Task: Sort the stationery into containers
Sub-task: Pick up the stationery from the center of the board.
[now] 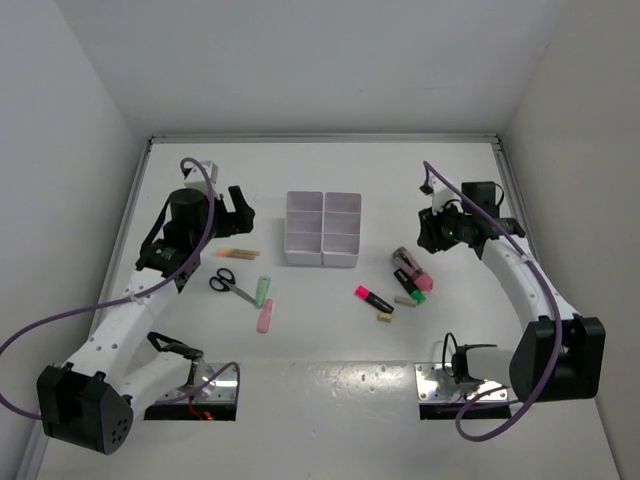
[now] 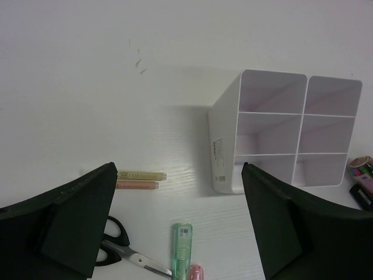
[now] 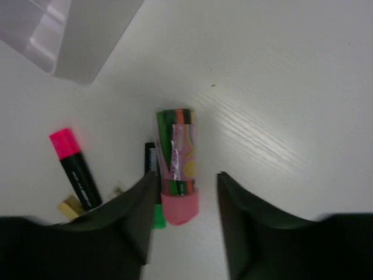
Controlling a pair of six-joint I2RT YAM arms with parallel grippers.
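Note:
The white six-compartment tray (image 1: 322,228) stands mid-table; its compartments look empty in the left wrist view (image 2: 233,146). My left gripper (image 1: 240,206) is open and empty (image 2: 180,216), above a yellow stick (image 2: 141,175), a pink stick (image 2: 137,185), the black-handled scissors (image 2: 125,251) and a pastel green stick (image 2: 181,248). My right gripper (image 1: 426,236) is open (image 3: 186,198), well above a patterned, pink-capped tube (image 3: 178,157) that lies on the table. A pink-and-black highlighter (image 3: 76,169), a green-tipped black highlighter (image 3: 152,175) and a beige eraser (image 3: 69,205) lie to its left.
From above, the scissors (image 1: 232,285), green stick (image 1: 262,290) and pastel pink stick (image 1: 265,316) lie left of the tray; the pink highlighter (image 1: 374,299), an eraser (image 1: 384,317) and the patterned tube (image 1: 412,268) lie right. White walls enclose the table.

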